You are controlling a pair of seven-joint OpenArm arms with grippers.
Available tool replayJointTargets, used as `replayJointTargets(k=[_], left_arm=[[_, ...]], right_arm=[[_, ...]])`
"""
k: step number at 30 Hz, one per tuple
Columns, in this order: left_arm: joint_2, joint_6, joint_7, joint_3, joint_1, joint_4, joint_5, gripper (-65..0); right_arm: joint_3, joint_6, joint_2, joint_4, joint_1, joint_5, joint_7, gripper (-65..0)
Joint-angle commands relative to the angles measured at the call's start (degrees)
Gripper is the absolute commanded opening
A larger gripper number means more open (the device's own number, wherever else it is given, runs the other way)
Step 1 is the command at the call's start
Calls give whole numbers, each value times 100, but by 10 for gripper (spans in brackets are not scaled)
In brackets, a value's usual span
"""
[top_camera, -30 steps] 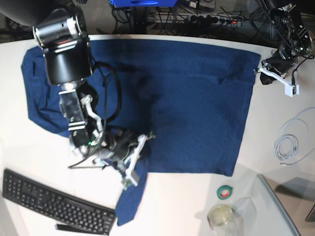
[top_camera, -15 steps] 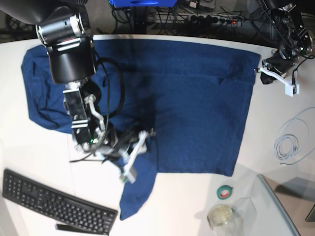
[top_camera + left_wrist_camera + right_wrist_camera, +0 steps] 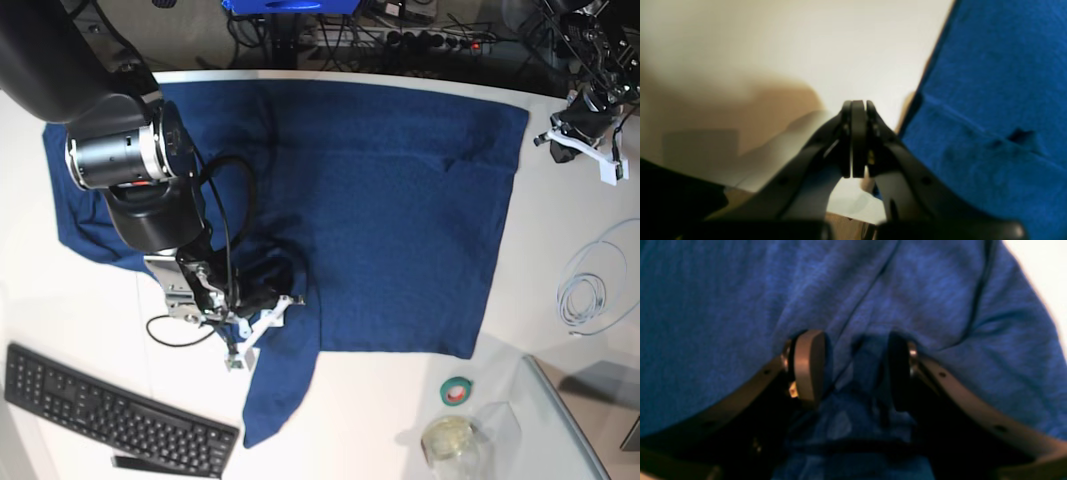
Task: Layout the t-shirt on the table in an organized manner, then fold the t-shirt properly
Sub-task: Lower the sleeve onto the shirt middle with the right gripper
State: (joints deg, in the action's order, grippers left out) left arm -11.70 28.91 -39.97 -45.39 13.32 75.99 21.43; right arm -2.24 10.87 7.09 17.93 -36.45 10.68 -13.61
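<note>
The navy t-shirt [image 3: 400,200] lies spread across the white table [image 3: 60,300], and one sleeve trails toward the front edge near the keyboard. My right gripper [image 3: 258,330] sits low on the shirt at the base of that sleeve. In the right wrist view its jaws [image 3: 853,370] stand open, with loose, wrinkled t-shirt [image 3: 740,290] fabric lying between and beyond the pads and nothing pinched. My left gripper [image 3: 580,145] hovers just past the shirt's far right corner. In the left wrist view the left gripper [image 3: 853,143] is shut on nothing over bare table [image 3: 840,40], the t-shirt [image 3: 990,100] edge beside it.
A black keyboard [image 3: 110,410] lies at the front left. A green tape roll [image 3: 458,390] and a glass jar [image 3: 450,440] sit at the front right next to a clear panel [image 3: 570,420]. A coiled white cable [image 3: 590,290] lies at the right.
My right gripper has opened and let go of the sleeve, which now lies flat toward the front edge. The right arm has come down onto the shirt. The left gripper drifted slightly right, off the corner.
</note>
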Motion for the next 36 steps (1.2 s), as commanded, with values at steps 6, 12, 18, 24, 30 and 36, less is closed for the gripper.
replayJointTargets(k=[6, 12, 18, 24, 30, 36], left_arm=[[-100, 59, 89, -99, 52, 89, 94, -650], [-100, 59, 89, -99, 52, 81, 94, -650], [-100, 50, 89, -55, -9, 81, 94, -650], [-100, 50, 89, -55, -9, 81, 94, -650], [-100, 50, 89, -55, -9, 81, 94, -650], [-100, 50, 89, -55, -9, 81, 94, -650]], right_arm=[[395, 42, 95, 75, -184, 44, 55, -362], [554, 42, 95, 75, -263, 36, 55, -359], [589, 42, 104, 48, -245, 36, 55, -359], [598, 42, 104, 22, -228, 36, 55, -362], [598, 42, 139, 22, -158, 36, 38, -363], [598, 51, 148, 57, -149, 36, -59, -390]])
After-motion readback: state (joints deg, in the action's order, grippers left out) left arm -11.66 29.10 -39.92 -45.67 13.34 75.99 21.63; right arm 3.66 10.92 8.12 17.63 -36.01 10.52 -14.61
